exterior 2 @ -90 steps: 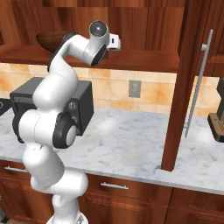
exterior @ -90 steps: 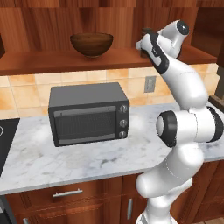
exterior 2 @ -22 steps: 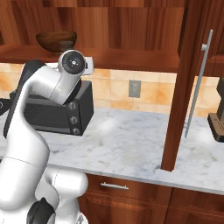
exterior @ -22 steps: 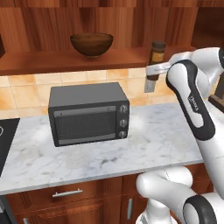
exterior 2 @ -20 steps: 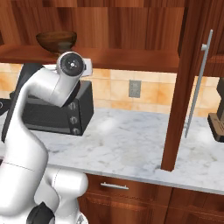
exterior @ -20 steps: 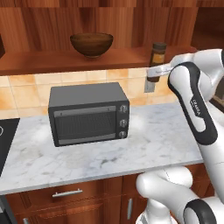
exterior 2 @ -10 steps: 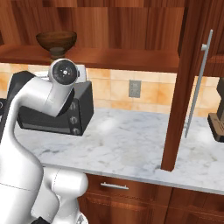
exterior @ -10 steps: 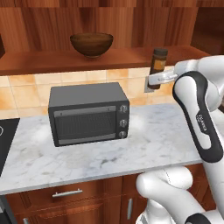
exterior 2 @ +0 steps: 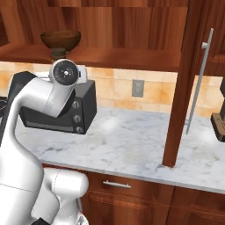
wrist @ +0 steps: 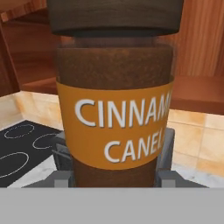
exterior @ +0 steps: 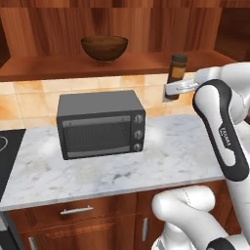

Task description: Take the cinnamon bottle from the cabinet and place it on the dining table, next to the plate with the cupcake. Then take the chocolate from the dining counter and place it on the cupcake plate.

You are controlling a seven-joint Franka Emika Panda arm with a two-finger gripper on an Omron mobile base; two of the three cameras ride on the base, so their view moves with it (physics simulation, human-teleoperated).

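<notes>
- I see the cinnamon bottle [exterior: 177, 74] upright between my gripper's [exterior: 174, 89] fingers, which clamp its lower body, in front of the cabinet [exterior: 58, 66] shelf's edge.
- In the hand view, the bottle [wrist: 114, 94] stands right against the camera, its fingertips [wrist: 168, 142] flanking it.

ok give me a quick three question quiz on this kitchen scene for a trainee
1. True or false: the gripper is shut on the cinnamon bottle.
2. What stands on the cabinet shelf above the toaster oven? A) wooden bowl B) plate C) kettle
3. Fill in: the toaster oven sits on the marble ____.

Key: 1 true; 2 A; 3 counter
</notes>
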